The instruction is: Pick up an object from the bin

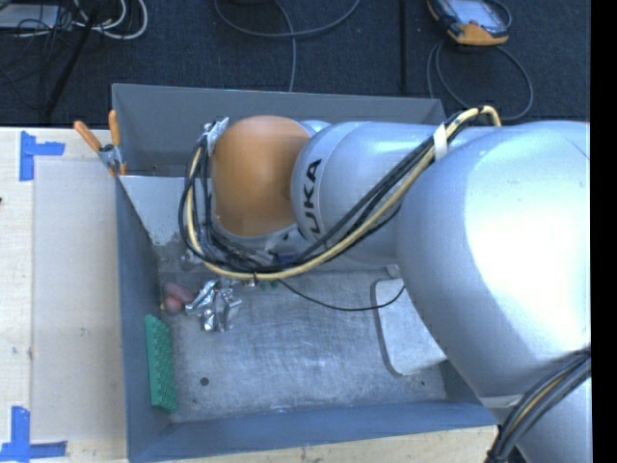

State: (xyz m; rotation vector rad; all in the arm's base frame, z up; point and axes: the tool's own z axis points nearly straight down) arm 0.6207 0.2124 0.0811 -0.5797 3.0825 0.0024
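Claw (217,307) sits low, left-centre of bin (289,422), under orange wrist cover (251,172); spread or pressed together: can't tell; small pink lump (174,298) just left of it; green studded strip (160,363) along left wall; pale flat sheet (410,340) lower right, partly under arm (482,239).

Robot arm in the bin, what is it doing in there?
A big silver robot arm is reaching into the grey bin from the right to pick something out. Its pincer is down by the floor in the left part, right next to a small pink thing. Whether it has grabbed anything cannot be told. A green block lies by the left wall, apart from it.
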